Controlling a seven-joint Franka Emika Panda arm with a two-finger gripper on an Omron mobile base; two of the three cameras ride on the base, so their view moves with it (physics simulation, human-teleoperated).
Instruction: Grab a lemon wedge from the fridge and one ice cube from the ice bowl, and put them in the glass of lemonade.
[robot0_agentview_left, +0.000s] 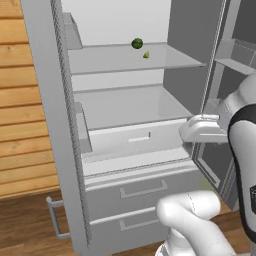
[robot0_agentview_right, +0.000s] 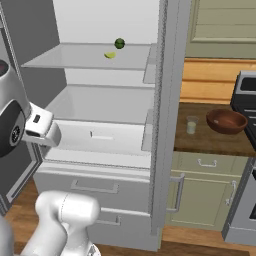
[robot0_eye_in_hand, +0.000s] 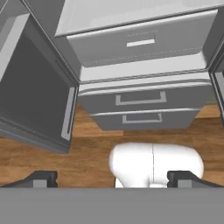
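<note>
On the upper fridge shelf (robot0_agentview_left: 125, 60) lies the lemon wedge (robot0_agentview_left: 146, 55), just beside a dark green ball (robot0_agentview_left: 137, 43). Fridge (robot0_agentview_right: 167, 100) doors stand open, two lower drawers (robot0_eye_in_hand: 142, 98) shut. Claw (robot0_eye_in_hand: 111, 178) points down at the drawers and wood floor (robot0_eye_in_hand: 87, 153), fingertips (robot0_eye_in_hand: 41, 179) set wide apart, nothing between them. Wedge sits well above and apart from the claw. To the right, on the bench (robot0_agentview_right: 200, 142): glass of lemonade (robot0_agentview_right: 191, 125), with the ice bowl (robot0_agentview_right: 226, 121) near it, not touching.
</note>
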